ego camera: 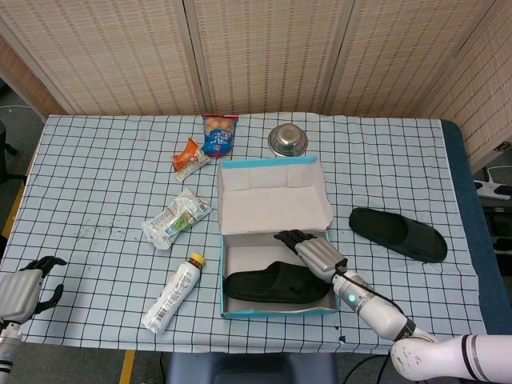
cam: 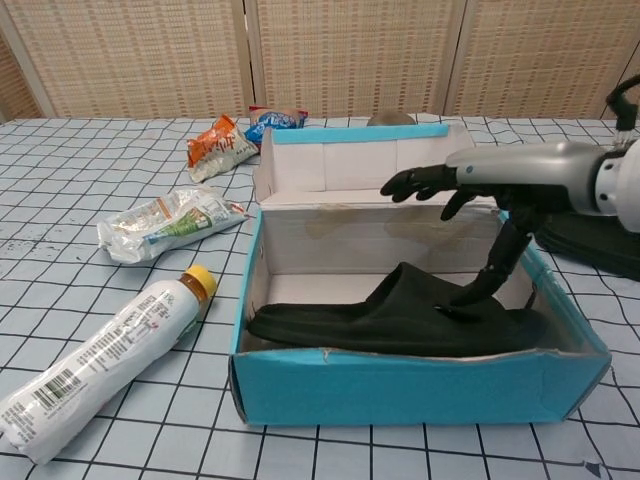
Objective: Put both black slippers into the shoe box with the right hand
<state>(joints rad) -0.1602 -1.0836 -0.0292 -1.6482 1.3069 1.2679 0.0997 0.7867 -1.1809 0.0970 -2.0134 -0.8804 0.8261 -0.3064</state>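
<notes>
A: With one slipper (ego camera: 276, 284) flat in the shoe box (ego camera: 273, 308), what's left?
B: 2nd slipper (ego camera: 398, 233) on cloth, right of box. Right hand (ego camera: 314, 253) over box, fingers spread, holding nothing.

the robot's right hand (ego camera: 314, 251) is reaching forward from the lower right on its white arm, fingers spread apart and holding nothing, thumb pointing down, while the left hand (ego camera: 22, 286) is resting low at the left edge, dark fingers loosely curled.
</notes>
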